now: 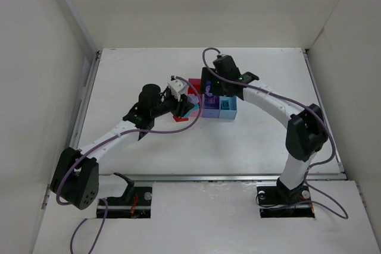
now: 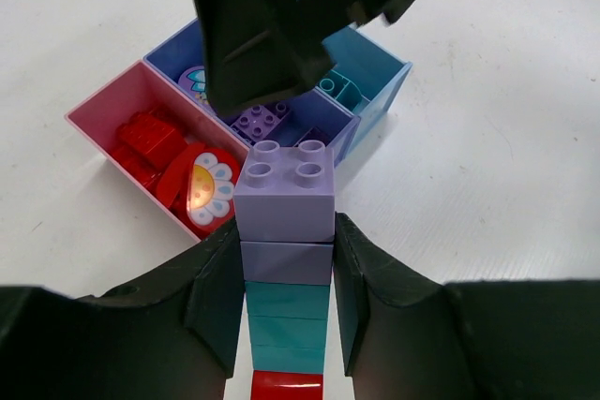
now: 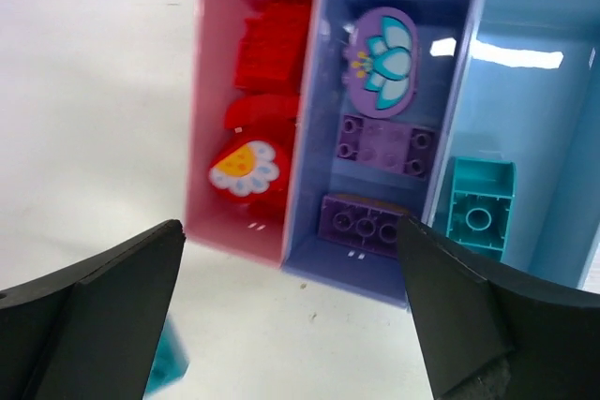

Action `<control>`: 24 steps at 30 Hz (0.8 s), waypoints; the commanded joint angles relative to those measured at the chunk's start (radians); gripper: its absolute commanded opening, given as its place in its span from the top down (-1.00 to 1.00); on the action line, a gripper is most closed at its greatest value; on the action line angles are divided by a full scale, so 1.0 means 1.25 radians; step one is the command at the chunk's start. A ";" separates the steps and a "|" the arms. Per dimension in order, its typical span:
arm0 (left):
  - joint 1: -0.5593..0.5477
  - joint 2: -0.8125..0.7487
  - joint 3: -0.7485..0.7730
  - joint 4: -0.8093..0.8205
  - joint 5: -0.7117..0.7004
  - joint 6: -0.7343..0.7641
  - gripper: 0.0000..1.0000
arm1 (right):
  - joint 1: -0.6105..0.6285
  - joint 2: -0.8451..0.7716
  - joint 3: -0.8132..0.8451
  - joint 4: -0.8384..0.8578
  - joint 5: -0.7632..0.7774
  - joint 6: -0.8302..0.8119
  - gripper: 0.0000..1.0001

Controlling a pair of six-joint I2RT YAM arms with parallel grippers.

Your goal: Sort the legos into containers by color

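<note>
Here the left gripper (image 2: 286, 274) pinches a probably light, stiff lavender-teal-red plastic brick stack (image 2: 284, 203) by its slick flanks; right gripper (image 3: 289, 269) spread, could take its top.

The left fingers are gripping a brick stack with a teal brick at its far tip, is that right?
No, the tip brick is lavender. The left wrist view shows the left fingers gripping the brick stack, with the teal bricks nearer the wrist.

Glossy, smooth plastic: the lavender square brick (image 2: 284, 196) and the pink rectangular bin (image 3: 212, 81); the white counter (image 2: 487, 166) looks matt.
</note>
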 commanded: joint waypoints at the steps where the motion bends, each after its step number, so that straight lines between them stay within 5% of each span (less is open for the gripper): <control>1: 0.001 -0.031 -0.003 0.035 0.009 0.017 1.00 | -0.005 -0.105 -0.002 0.061 -0.060 -0.070 -1.00; 5: 0.008 -0.031 -0.003 0.035 0.009 0.024 1.00 | -0.022 -0.203 -0.055 0.147 -0.265 -0.147 -1.00; 11: 0.008 -0.016 0.005 0.035 0.018 0.032 1.00 | -0.026 -0.186 -0.055 0.164 -0.501 -0.147 -0.94; 24: 0.008 -0.016 0.012 0.035 0.025 0.032 1.00 | 0.022 -0.074 0.033 0.088 -0.514 -0.154 -0.68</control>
